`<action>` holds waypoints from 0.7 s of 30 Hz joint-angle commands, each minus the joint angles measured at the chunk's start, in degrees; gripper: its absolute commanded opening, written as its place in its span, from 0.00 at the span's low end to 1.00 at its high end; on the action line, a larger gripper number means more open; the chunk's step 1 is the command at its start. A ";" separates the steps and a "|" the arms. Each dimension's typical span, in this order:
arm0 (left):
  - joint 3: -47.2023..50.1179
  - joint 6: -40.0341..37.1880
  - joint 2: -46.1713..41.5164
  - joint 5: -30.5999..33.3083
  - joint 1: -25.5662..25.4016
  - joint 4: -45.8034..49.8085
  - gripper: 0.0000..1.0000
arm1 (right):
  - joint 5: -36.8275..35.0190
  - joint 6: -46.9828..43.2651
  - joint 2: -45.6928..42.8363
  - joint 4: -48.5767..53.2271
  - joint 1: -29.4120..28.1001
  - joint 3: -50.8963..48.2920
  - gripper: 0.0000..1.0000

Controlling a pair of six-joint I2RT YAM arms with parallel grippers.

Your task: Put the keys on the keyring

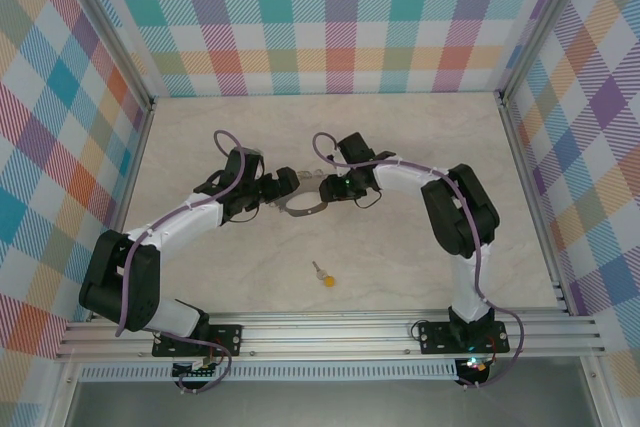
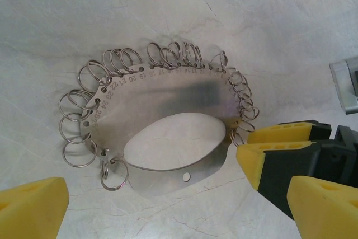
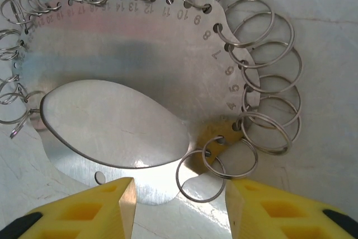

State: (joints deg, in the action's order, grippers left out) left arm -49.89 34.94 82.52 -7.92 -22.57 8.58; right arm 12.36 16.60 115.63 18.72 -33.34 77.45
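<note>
The keyring is a flat silvery plate with numbered holes and a split ring in each, lying mid-table between my two grippers. In the left wrist view the plate lies flat ahead of my left gripper, whose jaws stand wide open with nothing in them. My right gripper stands part open, straddling one end of the plate and a loose split ring; I see no grip on either. Its tips reach the plate's right end. The key, silver with a yellow-orange head, lies alone nearer the arm bases.
Checked walls stand at the back and at both sides of the marbled tabletop. An aluminium rail runs along the near edge, carrying the arm bases. Both arms bend inward over the table's middle.
</note>
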 commanded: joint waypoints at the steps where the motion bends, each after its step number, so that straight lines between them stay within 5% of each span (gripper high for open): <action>1: 0.80 -0.05 -0.87 0.34 0.77 -1.00 1.00 | -0.25 -2.07 1.21 2.07 0.33 1.65 0.47; 21: 1.19 0.52 -0.29 -0.12 0.77 -2.07 1.00 | -4.00 -8.55 1.46 2.81 -0.03 1.82 0.47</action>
State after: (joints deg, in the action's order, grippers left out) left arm -49.63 35.00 82.52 -7.94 -22.57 7.29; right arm 9.15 10.20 116.44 20.60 -33.36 77.91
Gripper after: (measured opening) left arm 0.998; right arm 0.474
